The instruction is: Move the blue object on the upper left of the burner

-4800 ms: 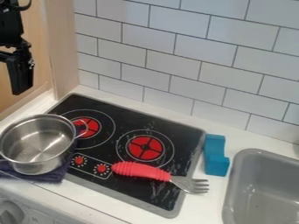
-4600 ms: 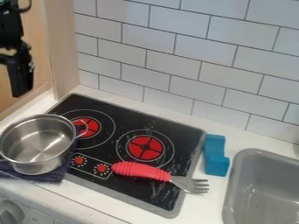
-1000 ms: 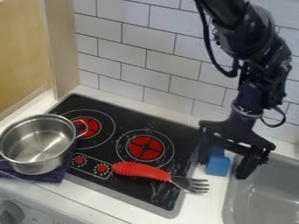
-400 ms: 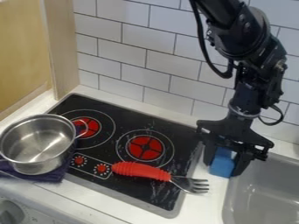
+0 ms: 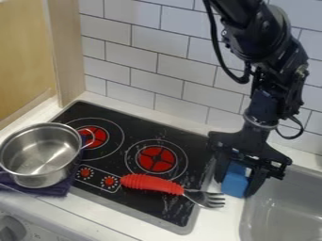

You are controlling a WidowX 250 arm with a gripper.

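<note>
My gripper [image 5: 237,182] hangs at the right of the stove, over the strip of counter by the sink. It is shut on the blue block [image 5: 234,184], with one finger on each side. The block's upper part is hidden by the gripper. The black stove [image 5: 135,126] lies to the left of the gripper, with a red burner [image 5: 156,159] at its right and another red burner [image 5: 94,137] at its upper left.
A metal pot [image 5: 39,155] stands at the stove's left edge on a dark cloth [image 5: 58,189]. A fork [image 5: 153,184] with a red handle lies across the stove's front right. The grey sink [image 5: 277,207] is at the right, and a tiled wall [image 5: 157,70] rises behind.
The arm came from the upper left to the blue block at the right. Its fingers closed around the block, which has since shifted slightly toward the front and left with the gripper.
</note>
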